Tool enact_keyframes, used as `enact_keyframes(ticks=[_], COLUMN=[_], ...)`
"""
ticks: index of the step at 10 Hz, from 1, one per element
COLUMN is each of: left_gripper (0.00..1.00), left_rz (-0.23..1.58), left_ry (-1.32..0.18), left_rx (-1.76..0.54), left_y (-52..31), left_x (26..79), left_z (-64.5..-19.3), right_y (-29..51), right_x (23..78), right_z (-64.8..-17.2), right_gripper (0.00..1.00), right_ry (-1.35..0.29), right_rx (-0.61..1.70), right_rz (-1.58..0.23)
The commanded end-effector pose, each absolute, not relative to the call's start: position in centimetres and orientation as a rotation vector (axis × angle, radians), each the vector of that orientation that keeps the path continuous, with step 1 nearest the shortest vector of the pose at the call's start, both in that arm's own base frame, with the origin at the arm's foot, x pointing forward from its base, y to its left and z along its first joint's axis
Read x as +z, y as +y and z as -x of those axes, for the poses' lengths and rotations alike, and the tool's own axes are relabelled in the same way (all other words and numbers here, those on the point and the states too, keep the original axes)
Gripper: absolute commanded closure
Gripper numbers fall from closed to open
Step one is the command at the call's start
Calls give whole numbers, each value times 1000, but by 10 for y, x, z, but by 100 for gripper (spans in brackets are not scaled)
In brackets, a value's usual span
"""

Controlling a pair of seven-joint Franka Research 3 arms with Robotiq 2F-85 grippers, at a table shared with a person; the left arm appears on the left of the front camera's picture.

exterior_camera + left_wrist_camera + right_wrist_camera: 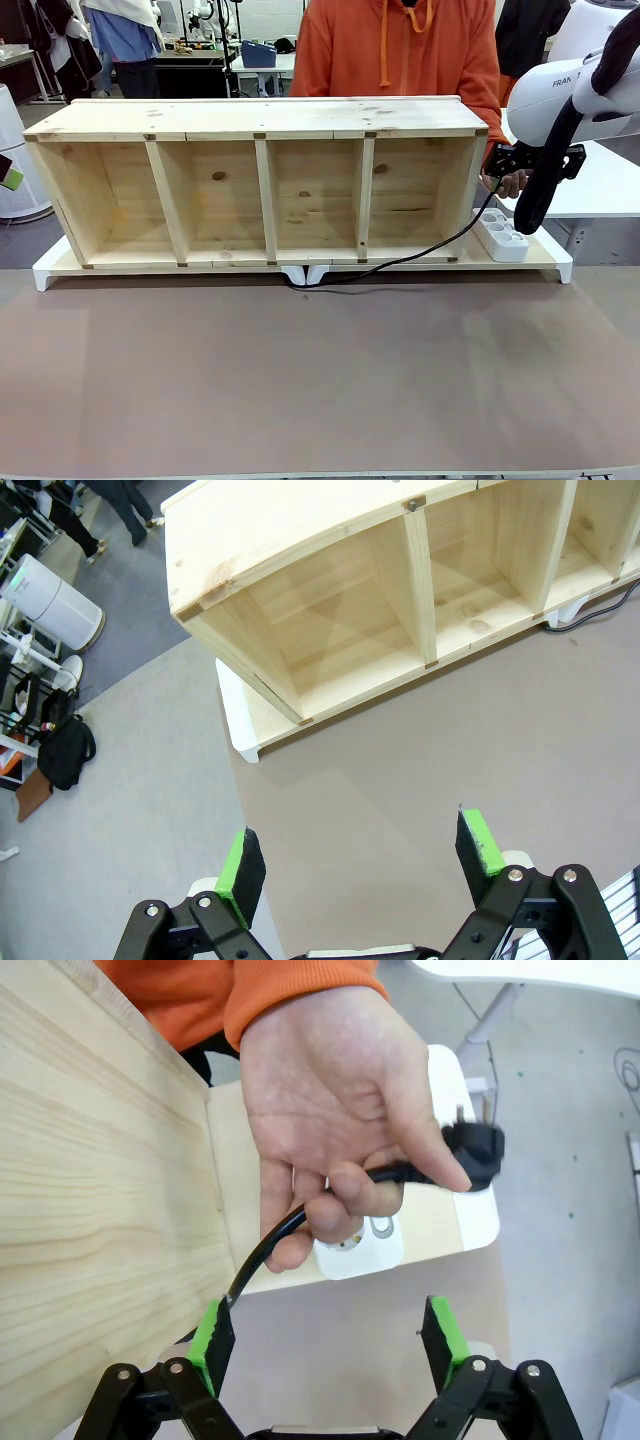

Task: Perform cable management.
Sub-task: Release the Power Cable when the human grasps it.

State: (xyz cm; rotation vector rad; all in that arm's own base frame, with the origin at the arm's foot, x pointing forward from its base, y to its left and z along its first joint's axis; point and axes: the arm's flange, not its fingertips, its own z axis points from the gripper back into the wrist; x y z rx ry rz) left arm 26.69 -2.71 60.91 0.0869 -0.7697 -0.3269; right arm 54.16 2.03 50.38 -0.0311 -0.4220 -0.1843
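Observation:
The cable (270, 1245) is a thin black cord with a black plug (478, 1150), and a person's hand (330, 1110) grips it just behind the plug. My right gripper (326, 1335) is open right below that hand. Nothing sits between its green pads (212, 1338), and the cord passes close by the left one. In the front view the cable (420, 258) runs from under the shelf's middle up to the hand (512, 183) beside my right gripper (505, 160). My left gripper (360, 855) hangs open over the brown table, short of the wooden shelf (330, 600).
The wooden shelf (260, 118) lies on its side on a white base (50, 272) at the far half of the table. A white power strip (500, 235) rests on the base at its right end. The person in orange stands behind the shelf.

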Motion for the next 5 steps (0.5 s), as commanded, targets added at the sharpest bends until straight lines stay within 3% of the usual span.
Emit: enact_keyframes(ticks=[1,5], left_gripper=[0,0], left_rz=[-90,-90], left_ry=[-770,-770], left_rx=[-326,-326], left_y=[-27,-27], left_x=[609,609], left_z=[-267,-267], right_y=[20,20], right_x=[503,503], right_z=[-541,-541], right_gripper=[3,3], right_ry=[-419,-419], right_rx=[-188,-188], right_rz=[31,31])
